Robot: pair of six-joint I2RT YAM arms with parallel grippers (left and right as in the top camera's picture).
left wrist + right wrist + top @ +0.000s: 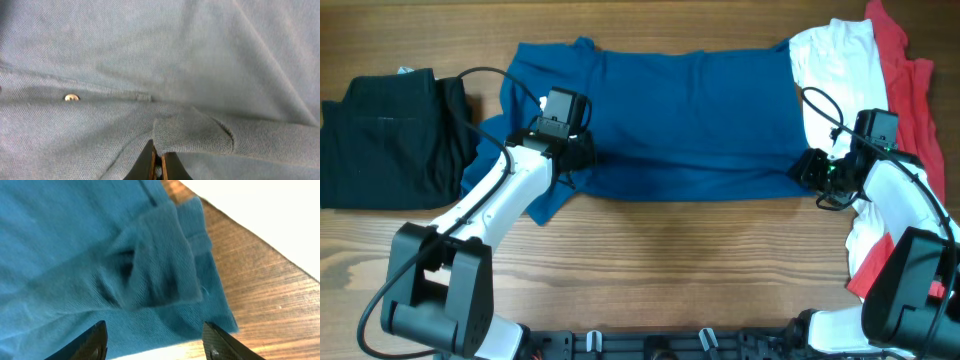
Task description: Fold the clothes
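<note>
**Blue shirt spread on the counter, one end effector at each end**

Overhead: the blue shirt point(680, 125) lies spread across the far middle of the wooden counter point(670, 260). Its left sleeve runs under the left arm and is partly covered by it. A black garment point(385, 135) lies bunched at the far left, just beside that sleeve. At the right end a white garment point(835, 75) touches the shirt's edge, with a red garment point(910, 95) beyond it. Both are partly hidden by the right arm, and the red one is cut off by the frame. The left end effector point(582, 155) sits on the shirt's left part and the right end effector point(807, 170) at its near right corner. From here the finger gap of either cannot be made out.

Left wrist: cloth fills the whole frame and looks washed-out grey-blue. The two fingers point(145, 167) stand almost together, pinched on a small folded flap of the shirt. A pale button point(71, 97) sits on a seamed strip to the left. The rest of the shirt and the counter are out of sight.

Right wrist: the fingers point(95, 342) are partly open with nothing gripped. The shirt's rumpled hem corner lies between and beyond them. Bare counter shows at right, and the white garment is overexposed at the upper right corner.
</note>
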